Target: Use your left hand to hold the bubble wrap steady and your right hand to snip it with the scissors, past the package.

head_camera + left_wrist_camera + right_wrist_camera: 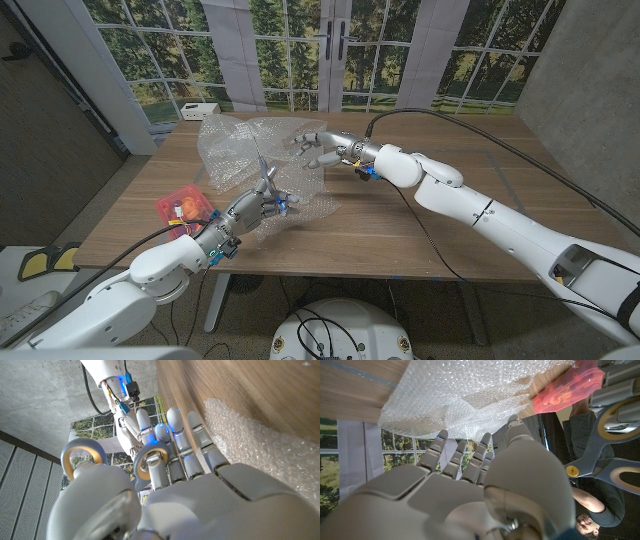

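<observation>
**Scissors in the left hand, right hand hovering: sorting out the cut**

At the lower left of the head view, the pink package point(181, 208) is lying on the table point(420, 230), just beside the edge of the bubble wrap point(250, 150), which is spreading from the picture's centre up toward the upper left. Moving right, the left hand point(252, 207) is sitting over the near edge of the wrap, and its fingers point(192, 440) are clamping the scissors point(266, 178), blades pointing up; the left wrist view is showing the yellow-lined handle loops against the hand. This is differing from the task sentence, which gives the scissors to the right hand.

Further right, the right hand point(322, 146) is hovering above the far part of the wrap, its fingers point(470, 460) apart and lightly curled, holding nothing.

To do this step well, the free hand is probably needing to press the wrap down close to the cutting line, keeping the film taut. The blades are best opening wide and entering the sheet on the side away from the package, clear of the pressing fingers.
</observation>
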`<move>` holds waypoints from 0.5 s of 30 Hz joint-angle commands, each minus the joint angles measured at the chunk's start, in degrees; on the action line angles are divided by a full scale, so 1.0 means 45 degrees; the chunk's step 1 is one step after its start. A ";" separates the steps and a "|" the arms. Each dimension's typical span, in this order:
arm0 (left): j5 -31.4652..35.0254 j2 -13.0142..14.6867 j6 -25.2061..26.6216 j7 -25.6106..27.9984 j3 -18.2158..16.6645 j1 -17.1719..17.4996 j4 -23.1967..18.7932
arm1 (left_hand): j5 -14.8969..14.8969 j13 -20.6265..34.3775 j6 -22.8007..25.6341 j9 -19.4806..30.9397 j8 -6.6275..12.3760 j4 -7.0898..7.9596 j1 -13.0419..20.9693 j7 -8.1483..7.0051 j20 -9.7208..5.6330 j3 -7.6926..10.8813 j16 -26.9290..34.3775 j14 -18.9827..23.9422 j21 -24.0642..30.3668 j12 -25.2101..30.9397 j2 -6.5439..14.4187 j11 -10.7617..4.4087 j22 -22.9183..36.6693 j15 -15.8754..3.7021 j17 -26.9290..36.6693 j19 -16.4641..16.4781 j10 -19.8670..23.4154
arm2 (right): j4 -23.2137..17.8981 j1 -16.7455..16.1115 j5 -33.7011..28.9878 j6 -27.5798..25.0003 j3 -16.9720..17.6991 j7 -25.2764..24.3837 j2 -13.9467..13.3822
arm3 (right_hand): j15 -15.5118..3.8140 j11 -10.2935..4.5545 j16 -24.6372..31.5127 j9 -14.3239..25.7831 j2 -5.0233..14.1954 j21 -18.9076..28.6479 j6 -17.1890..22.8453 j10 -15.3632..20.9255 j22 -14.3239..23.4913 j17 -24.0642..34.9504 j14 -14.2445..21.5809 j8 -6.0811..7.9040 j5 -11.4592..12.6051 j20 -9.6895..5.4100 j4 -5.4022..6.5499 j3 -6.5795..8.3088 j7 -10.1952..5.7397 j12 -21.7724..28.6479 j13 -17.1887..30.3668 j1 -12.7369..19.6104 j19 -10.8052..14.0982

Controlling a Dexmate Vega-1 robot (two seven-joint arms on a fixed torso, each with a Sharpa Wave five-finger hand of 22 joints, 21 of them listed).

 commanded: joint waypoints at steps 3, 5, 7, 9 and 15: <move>0.0115 -0.0068 0.0093 0.0035 0.0019 -0.0046 -0.0021 | -0.0093 -0.0059 -0.0491 0.0078 0.0067 -0.0015 0.0041 0.0804 -0.0074 -0.0026 0.0101 0.0081 0.0003 0.0065 0.0077 -0.0377 0.0005 -0.0090 -0.0009 0.0093 0.0608 | 0.0340 -0.0181 -0.0107 0.0332 -0.0128 -0.0116 0.0126 | -0.2243 -0.0048 -0.0036 0.0047 0.0019 -0.0015 0.0135 -0.0064 0.0014 0.0012 -0.0030 0.0116 0.0040 -0.0155 0.0005 -0.0083 0.0033 -0.0095 0.0066 -0.0092 -0.0064; 0.0079 -0.0072 0.0155 0.0014 0.0064 -0.0098 -0.0014 | -0.0096 -0.0006 -0.0488 0.0085 0.0068 -0.0015 0.0050 0.0812 -0.0094 -0.0019 0.0093 0.0058 0.0009 0.0095 0.0093 -0.0376 -0.0003 -0.0079 -0.0023 0.0125 0.0592 | 0.0419 -0.0200 -0.0204 0.0526 -0.0161 -0.0225 0.0108 | -0.2270 -0.0057 -0.0028 0.0056 0.0085 -0.0008 0.0343 -0.0055 0.0014 -0.0002 -0.0020 0.0182 0.0054 -0.0192 -0.0005 -0.0054 -0.0001 -0.0098 0.0080 -0.0053 -0.0067; 0.0043 -0.0066 0.0215 0.0005 0.0100 -0.0121 -0.0032 | -0.0102 -0.0064 -0.0478 0.0059 0.0051 -0.0015 0.0056 0.0814 -0.0091 -0.0020 0.0060 0.0093 0.0018 0.0067 0.0096 -0.0378 -0.0016 -0.0076 -0.0113 0.0174 0.0611 | 0.0429 -0.0300 -0.0224 0.0516 -0.0139 -0.0342 0.0132 | -0.2276 -0.0057 -0.0020 0.0063 0.0121 0.0003 0.0494 -0.0001 0.0014 -0.0012 -0.0007 0.0233 0.0060 -0.0178 -0.0015 -0.0037 0.0006 -0.0081 0.0092 -0.0027 -0.0050; 0.0123 -0.0086 0.0184 0.0002 0.0170 -0.0168 -0.0024 | -0.0107 -0.0023 -0.0479 0.0069 0.0054 -0.0016 0.0058 0.0794 -0.0108 -0.0021 0.0067 0.0088 0.0019 0.0088 0.0096 -0.0372 -0.0023 -0.0084 -0.0109 0.0190 0.0592 | 0.0459 -0.0399 -0.0279 0.0528 -0.0124 -0.0483 0.0129 | -0.2273 -0.0058 -0.0018 0.0068 0.0123 0.0004 0.0496 0.0025 0.0013 -0.0021 -0.0005 0.0226 0.0061 -0.0178 -0.0025 -0.0035 -0.0006 -0.0075 0.0099 -0.0012 -0.0052; 0.0169 -0.0262 0.0094 -0.0108 0.0510 -0.0452 0.0224 | -0.0125 -0.0023 -0.0452 0.0078 0.0057 -0.0011 0.0062 0.0786 -0.0121 -0.0021 0.0099 0.0138 0.0010 0.0095 0.0112 -0.0441 -0.0056 -0.0106 -0.0131 0.0226 0.0597 | 0.0421 -0.0694 -0.0019 0.0180 0.0050 -0.0654 0.0246 | -0.2245 -0.0058 0.0010 0.0080 0.0127 0.0050 0.0540 0.0084 0.0014 -0.0036 0.0041 0.0222 0.0056 -0.0182 -0.0029 -0.0046 -0.0006 -0.0063 0.0117 -0.0013 0.0055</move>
